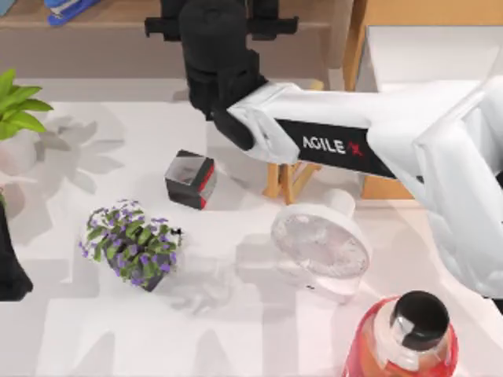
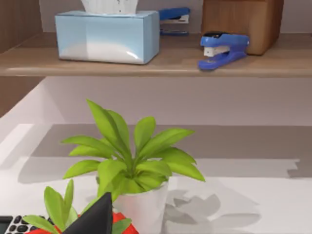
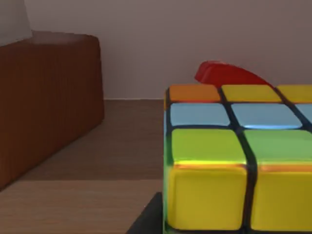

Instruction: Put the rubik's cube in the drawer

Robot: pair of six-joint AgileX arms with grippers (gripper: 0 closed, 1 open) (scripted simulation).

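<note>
Rubik's cube (image 3: 234, 165) sits right under your right wrist camera, resting on a wooden shelf (image 3: 97, 156). Its yellow face is towards the lens, with green, pale blue and orange tiles running away behind. Your right claw (image 1: 220, 23) is reached out over that shelf, at the far edge of the counter (image 1: 236, 314). I cannot tell whether it is clamped on the cube or merely beside it.

Judging by its look, the cube should be light and stiff, with hard, glossy tiles that may slip under the pads. Its layers could also twist if you squeeze off-centre. Take it on two opposite flat faces, square and at mid-height, never across the corners or edges.

Beside the cube stands a dark brown wooden box (image 3: 44, 102), apart from it. Just behind the cube a rounded red thing (image 3: 219, 73) peeks over the top, so keep the lift straight up.

Farther off, well apart from the cube, the drawer (image 1: 359, 39) shows its light-wood wall and white inside, seemingly open to receive it.

Your left arm (image 1: 11, 267) is parked well away from the cube.
</note>
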